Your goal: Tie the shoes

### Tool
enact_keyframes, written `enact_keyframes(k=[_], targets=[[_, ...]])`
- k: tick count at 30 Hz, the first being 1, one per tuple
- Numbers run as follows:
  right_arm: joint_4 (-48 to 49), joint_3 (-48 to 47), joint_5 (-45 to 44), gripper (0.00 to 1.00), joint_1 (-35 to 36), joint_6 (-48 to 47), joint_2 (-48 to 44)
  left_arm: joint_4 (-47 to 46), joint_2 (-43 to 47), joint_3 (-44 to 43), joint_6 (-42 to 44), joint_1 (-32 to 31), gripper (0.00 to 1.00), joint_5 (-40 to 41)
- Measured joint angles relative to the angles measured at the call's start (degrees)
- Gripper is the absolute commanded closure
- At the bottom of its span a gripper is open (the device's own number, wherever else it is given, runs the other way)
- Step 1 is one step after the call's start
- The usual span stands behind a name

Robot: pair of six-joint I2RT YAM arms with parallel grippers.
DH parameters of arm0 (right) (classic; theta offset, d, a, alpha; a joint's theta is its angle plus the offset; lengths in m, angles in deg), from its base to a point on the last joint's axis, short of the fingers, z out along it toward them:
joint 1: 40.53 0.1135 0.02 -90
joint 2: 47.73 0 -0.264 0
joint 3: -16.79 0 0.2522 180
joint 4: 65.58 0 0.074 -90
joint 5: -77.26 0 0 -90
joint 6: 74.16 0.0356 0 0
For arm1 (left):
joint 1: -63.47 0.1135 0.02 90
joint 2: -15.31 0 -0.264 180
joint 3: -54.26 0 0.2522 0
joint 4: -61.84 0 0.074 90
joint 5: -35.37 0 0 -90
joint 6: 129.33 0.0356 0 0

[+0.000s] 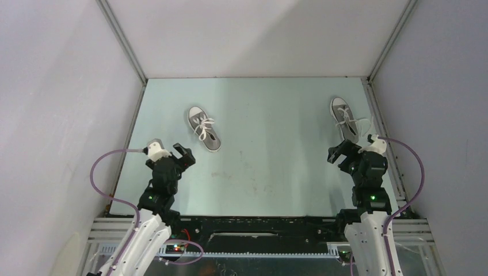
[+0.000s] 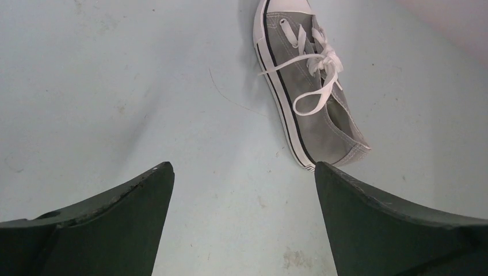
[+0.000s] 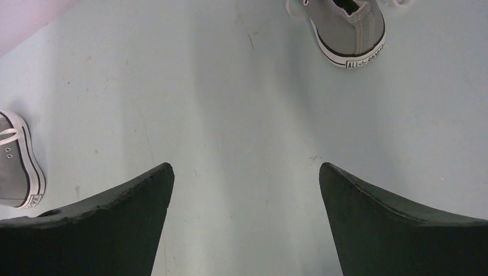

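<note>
Two grey shoes with white toe caps and white laces lie on the pale table (image 1: pixel 270 167). The left shoe (image 1: pixel 204 129) (image 2: pixel 311 86) lies at an angle, heel toward me, its laces loose over the tongue with one loop hanging off. It is also at the left edge of the right wrist view (image 3: pixel 16 164). The right shoe (image 1: pixel 344 118) lies near the right wall, and only its heel (image 3: pixel 348 29) is visible from the right wrist. My left gripper (image 1: pixel 184 154) (image 2: pixel 243 168) is open and empty, just short of the left shoe's heel. My right gripper (image 1: pixel 339 150) (image 3: pixel 246 168) is open and empty, below the right shoe's heel.
White walls with metal corner rails (image 1: pixel 124 43) close in the table on the left, back and right. One lace end of the right shoe trails toward the right wall (image 1: pixel 363 122). Purple cables (image 1: pixel 109 158) loop beside both arms.
</note>
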Motion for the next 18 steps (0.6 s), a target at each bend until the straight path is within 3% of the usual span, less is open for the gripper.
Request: enact_keyframes(k=[18], targets=[[1.75, -0.04, -0.22, 0.0, -0.11, 0.02, 2.43, -2.64, 4.04, 0.7, 1.09, 0.0, 0.0, -3.87]])
